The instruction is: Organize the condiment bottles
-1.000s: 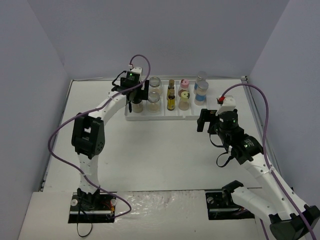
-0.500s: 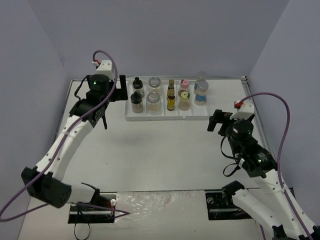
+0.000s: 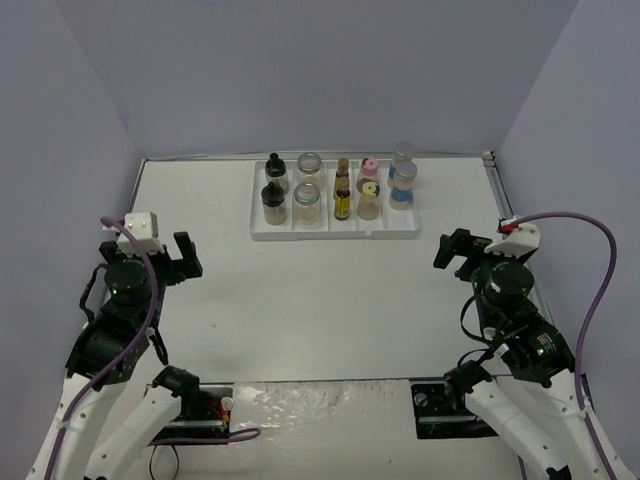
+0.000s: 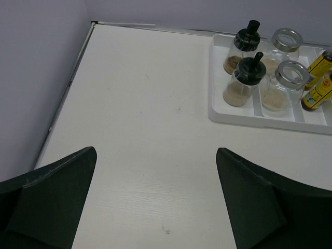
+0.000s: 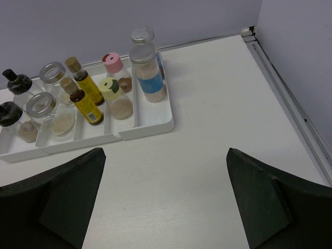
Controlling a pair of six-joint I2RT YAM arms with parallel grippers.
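All stand upright inside the white divided tray (image 3: 400,230), two to a compartment, one behind the other. From the tray's left end as seen from above: two black-capped bottles (image 5: 10,115) holding a little tan powder, then two clear silver-rimmed jars (image 5: 40,106) of tan powder. Next are two amber bottles (image 5: 89,110) with tan caps and yellow labels. A pink-capped bottle (image 5: 112,63) stands behind a yellow-capped bottle (image 5: 110,86). Two blue-labelled clear bottles (image 5: 149,78) fill the tray's right end.

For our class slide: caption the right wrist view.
Condiment bottles stand paired in a white divided tray beyond the open fingers.
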